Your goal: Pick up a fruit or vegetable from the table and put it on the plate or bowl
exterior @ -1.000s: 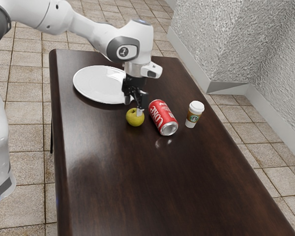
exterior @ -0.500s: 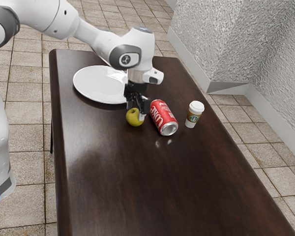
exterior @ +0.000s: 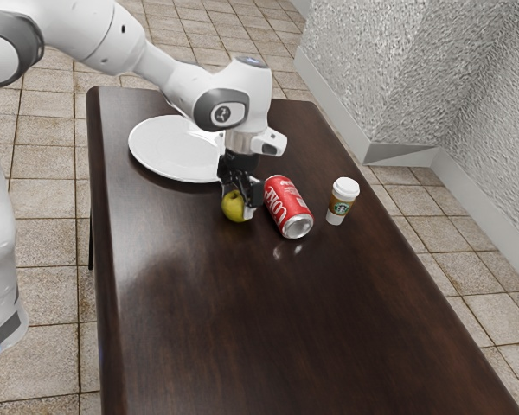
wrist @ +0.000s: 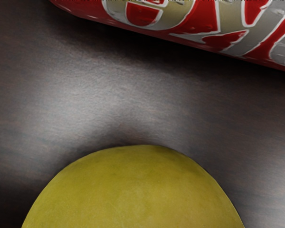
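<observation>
Hand low over the apple, beside the can

Our hand (exterior: 240,197) is down at the yellow-green apple (exterior: 233,207), so low that it covers the upper part of the fruit in the exterior view. We cannot tell from the pictures if the hand is open or closed on the apple. The apple is on the dark wooden table (exterior: 285,328), near the middle of its far half. It is just beside the edge of the white plate (exterior: 164,147), on the side of the plate toward the exterior view's right, and it is not on the plate.

A red soda can (exterior: 286,206) lies on its side just beside the apple, toward the exterior view's right, with its silver end turned to the near edge of the table. A small gap of table shows between the can and the fruit. Further to the exterior view's right a white paper cup (exterior: 342,201) with a green logo stands upright, near the can but apart from it.

In the wrist view the round top of the apple (wrist: 133,190) is directly under our hand. Beyond it there is a strip of bare table (wrist: 85,95), and then the red side of the can (wrist: 204,23) with its pale letters.

The white arm (exterior: 156,60) comes in from the exterior view's upper left and passes above the plate
</observation>
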Robot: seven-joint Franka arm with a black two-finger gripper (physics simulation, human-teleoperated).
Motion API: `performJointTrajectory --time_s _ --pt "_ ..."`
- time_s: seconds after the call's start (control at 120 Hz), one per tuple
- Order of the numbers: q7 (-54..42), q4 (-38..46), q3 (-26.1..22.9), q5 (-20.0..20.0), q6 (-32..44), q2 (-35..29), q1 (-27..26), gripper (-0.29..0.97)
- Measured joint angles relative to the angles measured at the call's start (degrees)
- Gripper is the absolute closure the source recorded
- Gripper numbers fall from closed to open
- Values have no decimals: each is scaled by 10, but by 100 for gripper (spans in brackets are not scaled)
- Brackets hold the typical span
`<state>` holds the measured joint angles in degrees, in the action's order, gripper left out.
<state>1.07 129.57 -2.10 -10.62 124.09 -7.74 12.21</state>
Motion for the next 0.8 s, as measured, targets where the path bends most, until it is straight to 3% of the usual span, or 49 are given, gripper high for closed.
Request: performJointTrajectory --time_s 0.192,0.325,0.492,0.633,0.8 --pt "0 0 0 0 4 12 0 1" --pt "7 -1 1 4 13 11 0 30" --pt "25 15 1 12 19 -21 1 40" --pt "49 14 3 20 3 -96 6 36" --pt "70 2 10 32 -27 -118 55 35"
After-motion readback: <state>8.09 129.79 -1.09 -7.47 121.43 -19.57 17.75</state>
